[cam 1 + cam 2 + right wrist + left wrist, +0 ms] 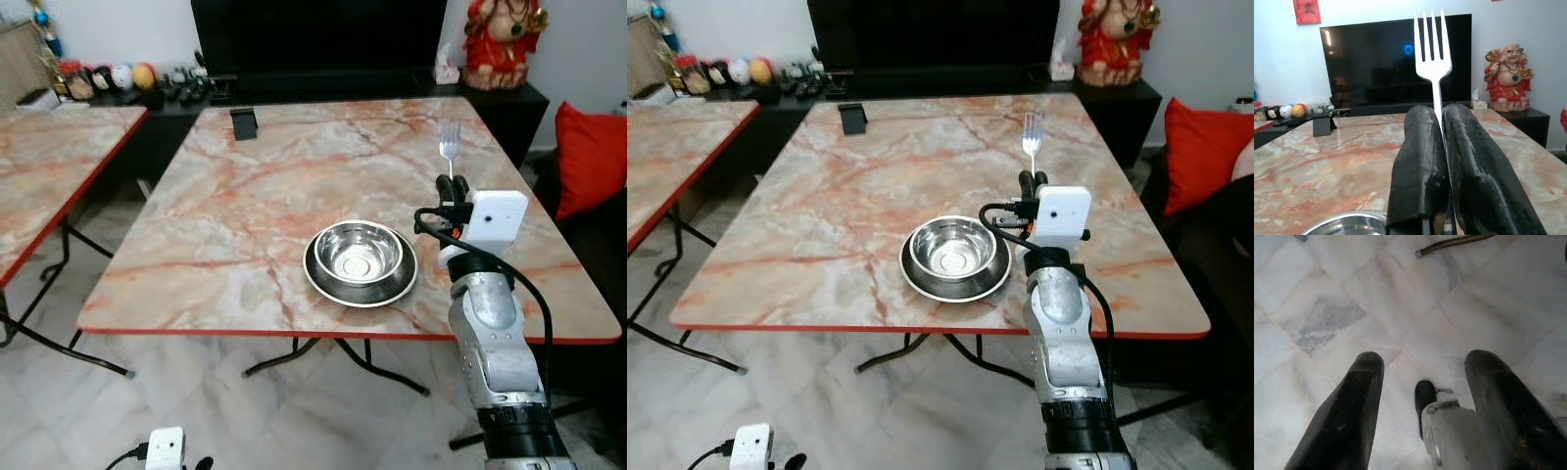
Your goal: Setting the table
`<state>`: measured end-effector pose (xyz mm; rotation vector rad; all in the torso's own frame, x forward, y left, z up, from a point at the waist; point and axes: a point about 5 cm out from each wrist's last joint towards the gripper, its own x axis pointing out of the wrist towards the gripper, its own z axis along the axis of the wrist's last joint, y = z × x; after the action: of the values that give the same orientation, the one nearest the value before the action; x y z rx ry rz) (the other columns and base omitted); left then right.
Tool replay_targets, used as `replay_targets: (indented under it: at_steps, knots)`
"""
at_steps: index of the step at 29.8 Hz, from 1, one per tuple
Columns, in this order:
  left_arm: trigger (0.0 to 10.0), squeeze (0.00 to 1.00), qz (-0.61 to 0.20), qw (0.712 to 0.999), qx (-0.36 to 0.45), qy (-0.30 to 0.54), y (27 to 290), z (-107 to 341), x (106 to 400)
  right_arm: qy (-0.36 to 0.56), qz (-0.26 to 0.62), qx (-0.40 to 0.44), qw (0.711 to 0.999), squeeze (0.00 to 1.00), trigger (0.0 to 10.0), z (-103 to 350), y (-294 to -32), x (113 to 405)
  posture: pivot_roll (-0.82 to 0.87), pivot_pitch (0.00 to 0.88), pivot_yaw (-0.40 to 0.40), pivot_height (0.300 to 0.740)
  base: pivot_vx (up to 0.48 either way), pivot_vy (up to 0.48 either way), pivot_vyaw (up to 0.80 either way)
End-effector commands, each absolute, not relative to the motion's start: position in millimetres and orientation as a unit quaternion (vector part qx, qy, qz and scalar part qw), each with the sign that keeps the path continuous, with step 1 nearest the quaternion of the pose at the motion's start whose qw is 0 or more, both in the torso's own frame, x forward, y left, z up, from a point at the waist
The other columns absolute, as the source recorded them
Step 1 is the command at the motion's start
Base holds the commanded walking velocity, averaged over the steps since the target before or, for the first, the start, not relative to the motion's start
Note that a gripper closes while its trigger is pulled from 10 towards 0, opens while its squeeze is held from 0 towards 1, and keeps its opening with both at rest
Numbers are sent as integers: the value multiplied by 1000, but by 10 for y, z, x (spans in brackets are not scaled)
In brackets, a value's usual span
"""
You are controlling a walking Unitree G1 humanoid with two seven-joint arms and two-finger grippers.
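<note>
One fork (1432, 46) stands upright, tines up and handle down, pinched between the closed fingers (1420, 161) of the right gripper (452, 186), held above the marble table (235, 215) just right of the dishes. One steel bowl (358, 251) sits empty inside one steel plate (323, 282) near the table's front edge. The left gripper (1422, 377) hangs over the floor, fingers spread apart and holding nothing.
</note>
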<state>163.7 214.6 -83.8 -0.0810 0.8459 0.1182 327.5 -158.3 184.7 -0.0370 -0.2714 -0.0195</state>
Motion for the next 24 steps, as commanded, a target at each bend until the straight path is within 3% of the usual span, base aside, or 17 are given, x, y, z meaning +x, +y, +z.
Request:
replay_targets:
  at_steps: [1, 6, 24]
  knots:
    - [10000, 0, 63, 906, -46, 415, 2142, -844, 1639, -130, -12, -16, 991, 0, 10000, 1849, -1581, 3295, -100, 0, 70, 740, 0, 0, -769]
    - [10000, 0, 63, 906, -47, 417, 2122, -846, 1648, -126, -13, -16, 992, 0, 10000, 1839, -1581, 3302, -97, 0, 70, 740, 0, 0, -496]
    - [10000, 0, 68, 902, -45, 424, 2251, -848, 1583, -132, -24, -20, 991, 0, 10000, 1877, -1625, 3329, -98, 0, 74, 740, 0, 0, 0]
